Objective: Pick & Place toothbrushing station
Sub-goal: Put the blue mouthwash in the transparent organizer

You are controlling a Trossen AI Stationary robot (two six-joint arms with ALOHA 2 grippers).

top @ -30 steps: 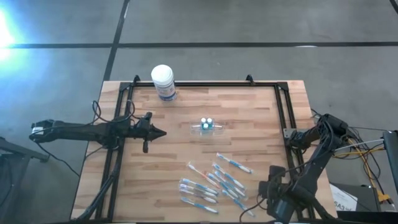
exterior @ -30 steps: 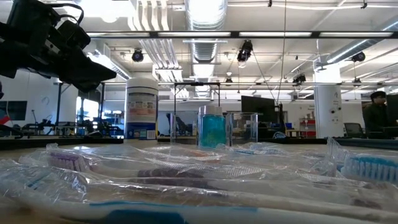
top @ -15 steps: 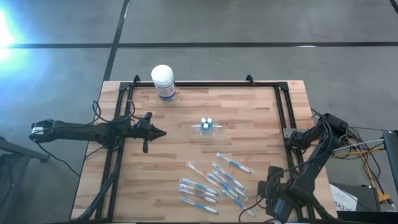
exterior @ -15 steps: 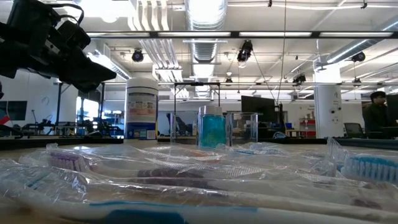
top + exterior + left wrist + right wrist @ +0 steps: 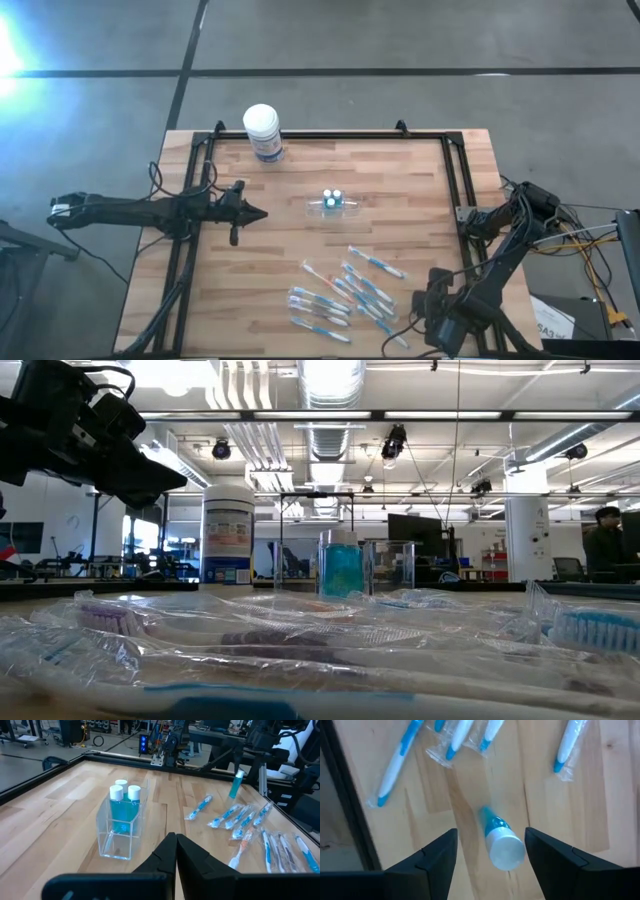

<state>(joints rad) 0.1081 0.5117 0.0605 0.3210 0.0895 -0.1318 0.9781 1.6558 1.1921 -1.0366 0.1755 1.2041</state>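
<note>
- The right gripper (image 5: 487, 852) is partly open, right above a little white-capped blue bottle (image 5: 499, 844) standing near the table's front edge, not picked up.
- The toothbrushes (image 5: 340, 292) lie loose on the table.
- The clear cup (image 5: 121, 822) holds three little bottles.
- The left gripper (image 5: 175, 842) waits, pinched shut on nothing.

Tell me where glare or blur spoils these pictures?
High view: white glare on the floor at the left edge. Low view: bright ceiling lights; the nearest plastic-wrapped blue-and-white toothbrushes smear out of focus. Right wrist view: the small blue white-capped bottle looks soft.
</note>
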